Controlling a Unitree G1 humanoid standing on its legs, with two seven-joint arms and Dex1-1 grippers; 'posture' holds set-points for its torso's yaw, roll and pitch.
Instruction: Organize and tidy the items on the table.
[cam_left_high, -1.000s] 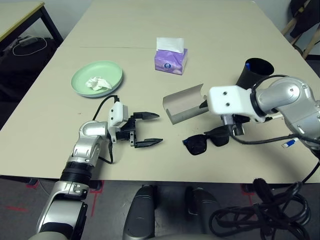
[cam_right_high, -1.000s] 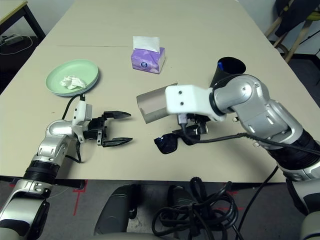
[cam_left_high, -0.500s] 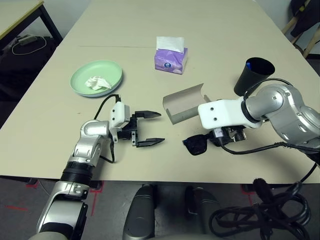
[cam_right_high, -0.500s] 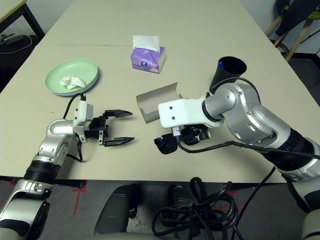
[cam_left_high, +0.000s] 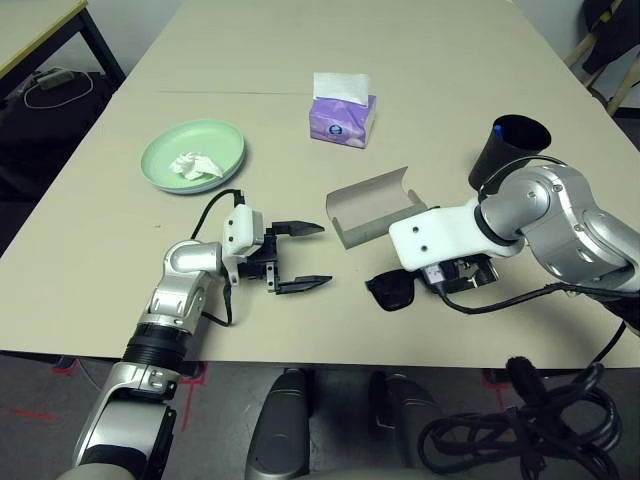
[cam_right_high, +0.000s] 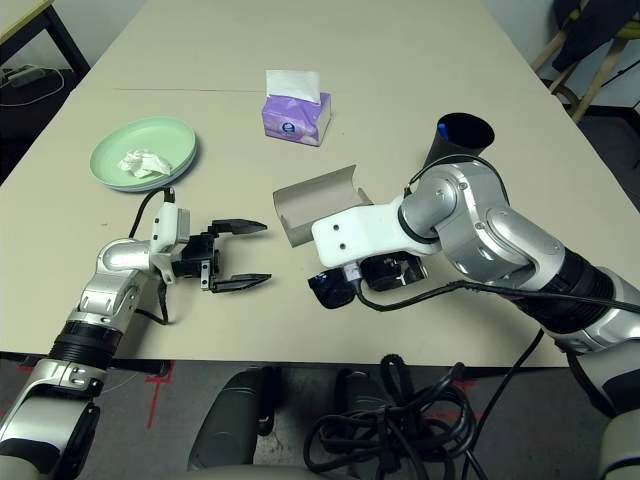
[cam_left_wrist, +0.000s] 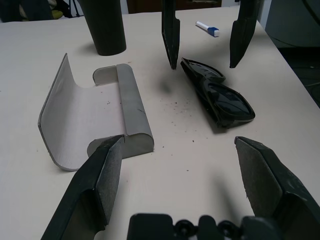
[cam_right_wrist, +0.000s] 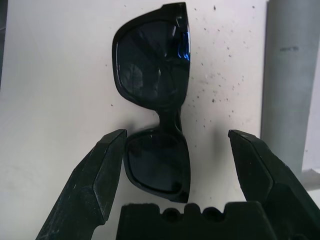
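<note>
Black sunglasses (cam_right_wrist: 155, 100) lie folded on the beige table (cam_left_high: 300, 60) near its front edge. My right gripper (cam_right_wrist: 176, 133) hangs over them, open, one finger on each side of a lens and apart from it. Just behind stands the grey glasses case (cam_left_high: 372, 206), open. To its left my left gripper (cam_left_high: 322, 255) rests open and empty, pointing at the case. A mint green plate (cam_left_high: 193, 156) at the left holds a crumpled tissue (cam_left_high: 195, 166). The purple tissue box (cam_left_high: 342, 118) sits further back. The black cup (cam_left_high: 508, 150) stands at the right, with a white pen (cam_left_wrist: 207, 28) lying near it.
A smaller table with black legs (cam_left_high: 40, 30) stands off the far left corner. Chair legs (cam_left_high: 605, 60) show at the far right. Black cables (cam_left_high: 520, 420) lie on the floor in front of the table's front edge.
My right arm has swung leftward and down, bringing its gripper over the sunglasses. My left gripper has hardly moved.
</note>
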